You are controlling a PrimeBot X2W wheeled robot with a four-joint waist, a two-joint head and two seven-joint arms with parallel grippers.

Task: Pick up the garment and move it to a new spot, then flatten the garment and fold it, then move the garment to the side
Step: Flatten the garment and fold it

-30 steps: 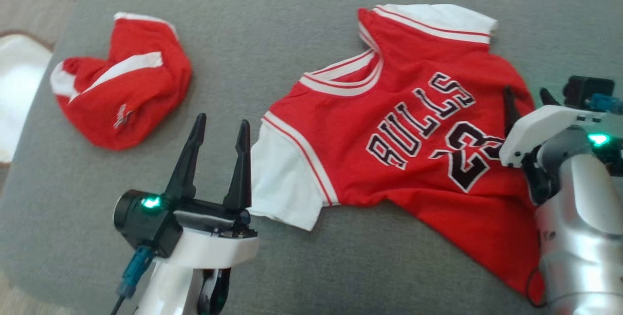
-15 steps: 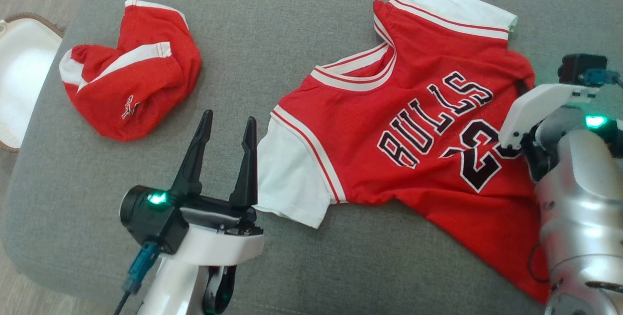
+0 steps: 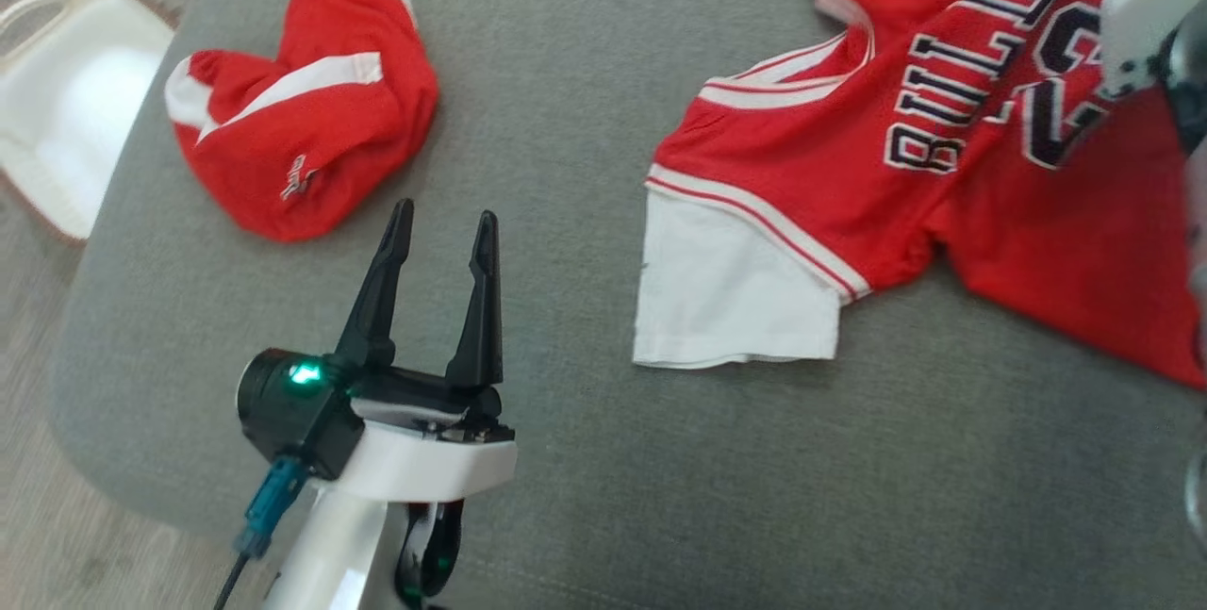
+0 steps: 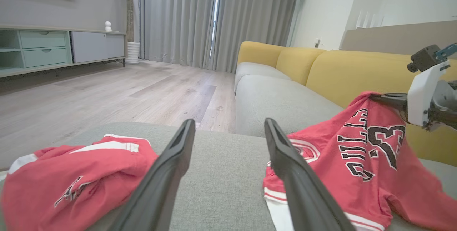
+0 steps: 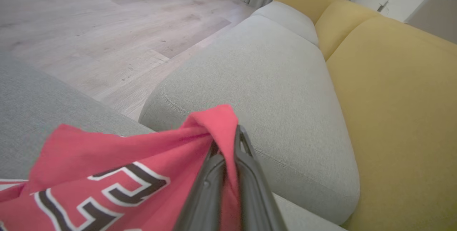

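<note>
The garment is a red jersey with white sleeves and black lettering, lying on a grey cushion. Its far right part is pulled up off the cushion. My right gripper is shut on a bunched red fold of the jersey, and the cloth hangs from the fingertips. In the left wrist view the same grip sits at the jersey's raised peak. My left gripper stands open over bare cushion, left of the jersey's white sleeve, with nothing between its fingers.
A crumpled pair of red and white shorts lies at the cushion's far left. A white basket stands on the wooden floor beyond the left edge. A yellow sofa with a grey seat stands behind.
My right gripper has shut on the jersey near its numbers and raised that part off the cushion. The head camera has shifted. The left gripper stays open in place.
</note>
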